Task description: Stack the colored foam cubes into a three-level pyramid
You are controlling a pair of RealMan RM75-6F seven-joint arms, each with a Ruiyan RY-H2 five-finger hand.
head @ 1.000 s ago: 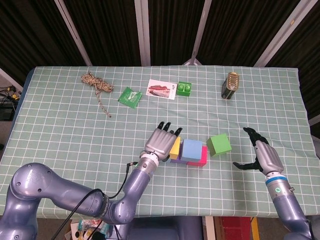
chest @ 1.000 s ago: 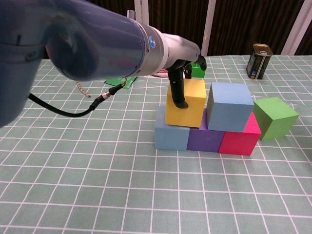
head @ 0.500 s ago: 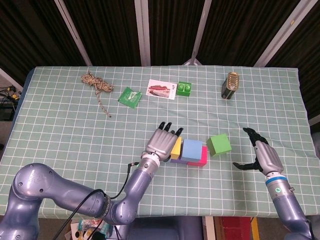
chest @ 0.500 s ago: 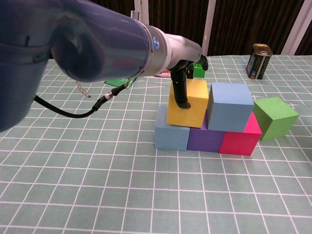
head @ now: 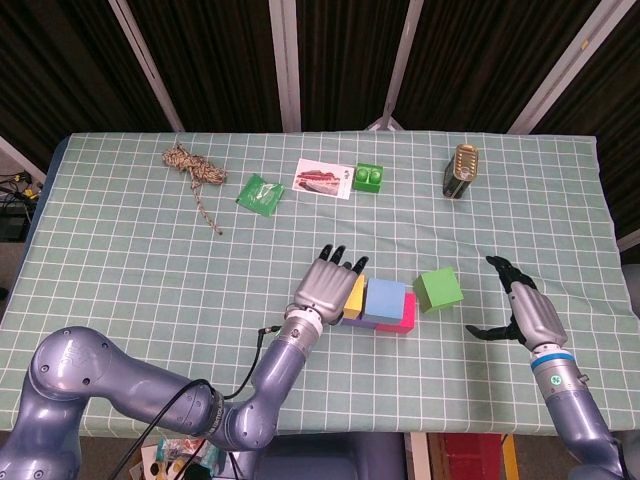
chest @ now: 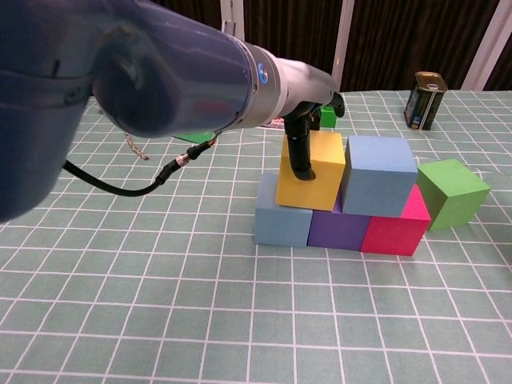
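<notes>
Lab: checked tablecloth (head: 130, 260) on table, dark curtains (head: 210, 60) behind.

Six foam cubes sit on the surface: two blue (chest: 378, 174) (chest: 282, 214), one yellow (chest: 314, 180), one purple (chest: 336, 230), one pink (chest: 396, 229) and one green (chest: 450, 192). One tin can (head: 461, 170), one rope coil (head: 192, 166), one green packet (head: 260, 193), one printed card (head: 323, 179) and one green brick (head: 368, 177) lie farther back.

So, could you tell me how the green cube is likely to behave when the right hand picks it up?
The green foam cube probably weighs little and dents slightly under the fingers. Its flat faces make rolling unlikely, though a nudge might slide it across the tablecloth.
</notes>
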